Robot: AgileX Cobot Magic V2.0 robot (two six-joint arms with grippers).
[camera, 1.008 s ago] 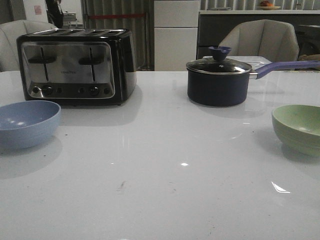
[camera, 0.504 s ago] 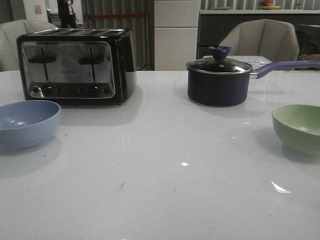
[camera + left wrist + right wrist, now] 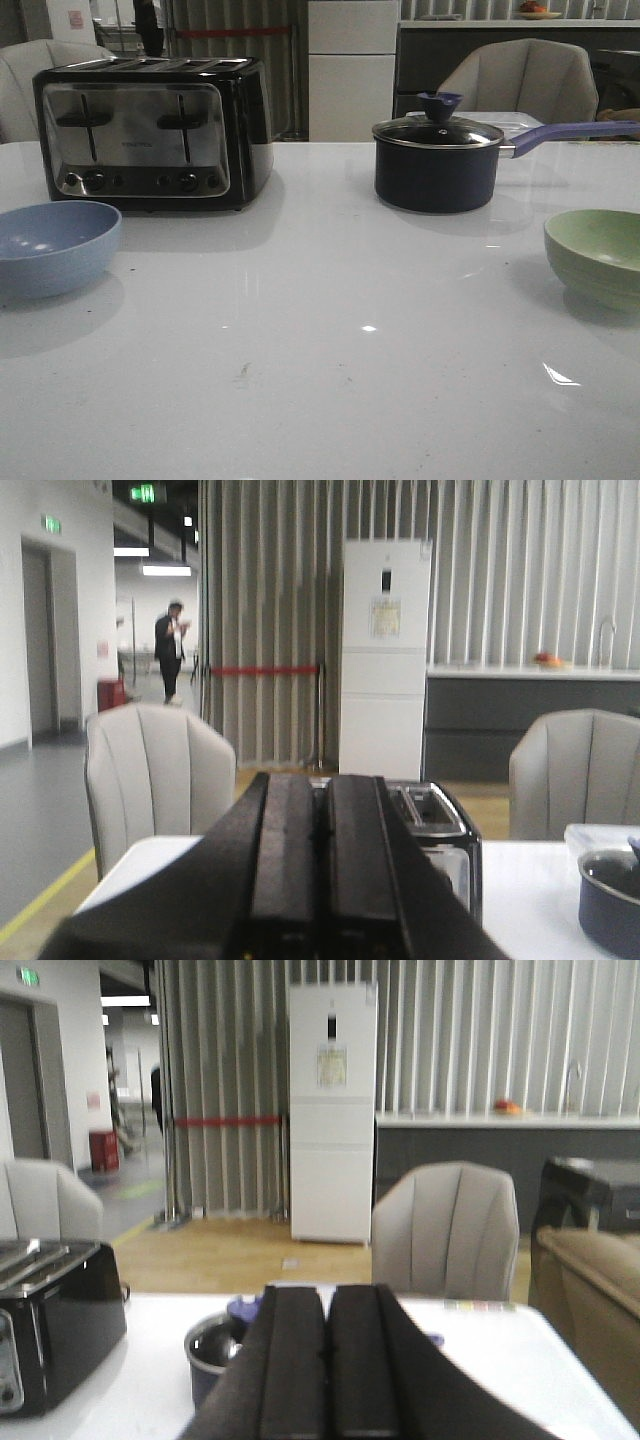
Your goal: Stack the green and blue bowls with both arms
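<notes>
White glossy tabletop (image 3: 330,380) fills my front view, with a kitchen-like room behind it: pale chairs, a tall white cabinet, a dark counter. Neither arm shows in that view at all. I see my arms only through their own wrist cameras.

The pale dusty-blue round bowl (image 3: 52,246) sits at the far left edge of the table, just in front of the black and chrome four-slot toaster (image 3: 152,132). The pale sage-green round bowl (image 3: 600,255) sits at the far right edge, partly cut off by the frame, in front of and to the right of the dark navy saucepan with a glass lid (image 3: 437,163). The two bowls are well apart, with bare table between them, and both stand upright, mouths up.

My left gripper (image 3: 320,875) has its black fingers close together, with a narrow gap between them. My right gripper (image 3: 325,1370) is the same, nearly closed. Both cameras look level across the room, with toaster and saucepan partly visible past the fingers, so I judge both arms are raised and pulled back.

What matters for my next move is side: blue lies on the left arm's side, green on the right arm's. Each bowl is below and forward of its own gripper, out toward the table's edge. Being round, they offer no preferred axis; any point on the rim will serve. I would open both grippers first.
</notes>
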